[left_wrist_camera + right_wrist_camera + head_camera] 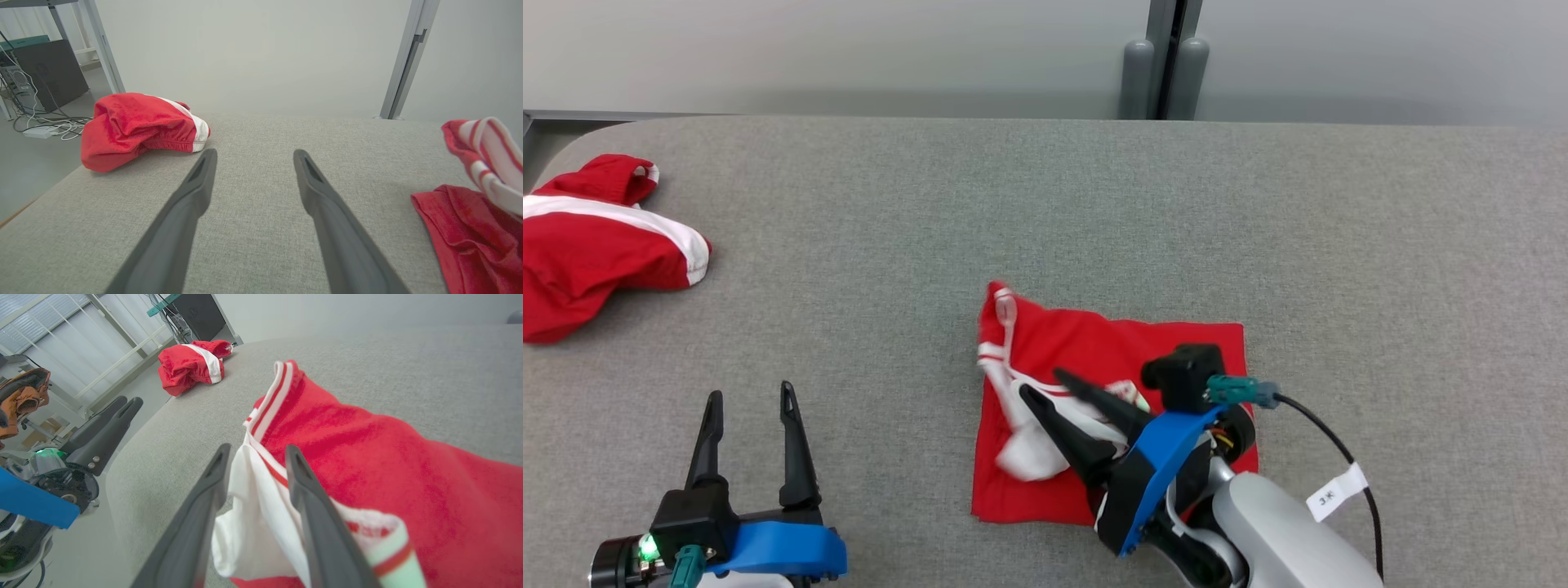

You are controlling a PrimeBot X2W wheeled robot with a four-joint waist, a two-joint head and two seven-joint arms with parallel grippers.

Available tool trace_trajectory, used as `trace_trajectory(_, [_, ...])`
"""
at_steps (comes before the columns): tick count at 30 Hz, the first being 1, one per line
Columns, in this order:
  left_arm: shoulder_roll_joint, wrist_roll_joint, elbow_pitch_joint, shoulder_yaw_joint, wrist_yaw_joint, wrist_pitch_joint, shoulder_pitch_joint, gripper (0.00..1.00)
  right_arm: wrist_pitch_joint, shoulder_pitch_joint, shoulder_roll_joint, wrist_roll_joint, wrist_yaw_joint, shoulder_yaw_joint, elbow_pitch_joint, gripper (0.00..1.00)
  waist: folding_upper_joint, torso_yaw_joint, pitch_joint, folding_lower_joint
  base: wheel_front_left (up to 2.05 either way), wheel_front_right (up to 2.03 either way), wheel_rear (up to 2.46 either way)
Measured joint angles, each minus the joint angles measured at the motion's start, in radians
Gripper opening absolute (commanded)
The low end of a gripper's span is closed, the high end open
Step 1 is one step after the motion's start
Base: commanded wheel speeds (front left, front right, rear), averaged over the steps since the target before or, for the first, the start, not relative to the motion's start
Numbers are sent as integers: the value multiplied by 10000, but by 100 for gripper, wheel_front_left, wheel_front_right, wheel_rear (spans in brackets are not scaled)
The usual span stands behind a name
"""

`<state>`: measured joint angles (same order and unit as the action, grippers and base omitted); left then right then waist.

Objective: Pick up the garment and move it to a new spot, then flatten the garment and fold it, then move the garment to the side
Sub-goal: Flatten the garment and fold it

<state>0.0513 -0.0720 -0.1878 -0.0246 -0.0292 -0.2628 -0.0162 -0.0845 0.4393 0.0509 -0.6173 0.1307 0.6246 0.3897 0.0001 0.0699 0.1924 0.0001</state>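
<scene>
My right fingers (1042, 382) stand parted over the red garment (1111, 343), pointing across it toward its far-left part. A white fold of the garment, edged with thin red stripes, sits in the gap between the two fingers. In my right wrist view it bunches there and hangs below them, with one finger on each side of it. Whether either finger presses on the cloth, I cannot tell. Ahead of the fingertips, the striped band (273, 396) rises in a small ridge. The rest of the garment spreads flat on the bench (1094, 204), out to the right of these fingers and back under my wrist.

My left fingers (752, 392) are spread wide and hold nothing. They hover above bare bench, well apart from the garment, whose left edge lies off to their right. A second red garment (588, 245) with a white stripe lies crumpled far ahead and to the left of my left fingers, at the bench's rounded corner. It touches neither pair of fingers.
</scene>
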Motion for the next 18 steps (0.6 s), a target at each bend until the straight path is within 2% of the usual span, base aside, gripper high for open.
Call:
trace_trajectory(3, [2, 0, -13, -23, -8, 0, -13, 100, 740, 306, -10, -88, 0, -98, 52, 100, 0, -46, 6, 0, 0, 0, 0])
trace_trajectory(8, [2, 61, -12, -109, 0, 0, 2, 100, 1900, 602, 104, 282, 0, -882, 58, 100, 0, -203, -126, 0, 0, 0, 0])
trace_trajectory(13, [0, 192, -35, -232, 82, 0, 62, 100, 2736, 464, 834, 639, 0, -2017, 2, 100, 0, -370, -301, 0, 0, 0, 0])
trace_trajectory(18, [0, 259, -15, -270, 140, -2, 86, 100, 3072, -259, 1348, 915, 0, -2894, 73, 100, 0, -503, -463, 0, 0, 0, 0])
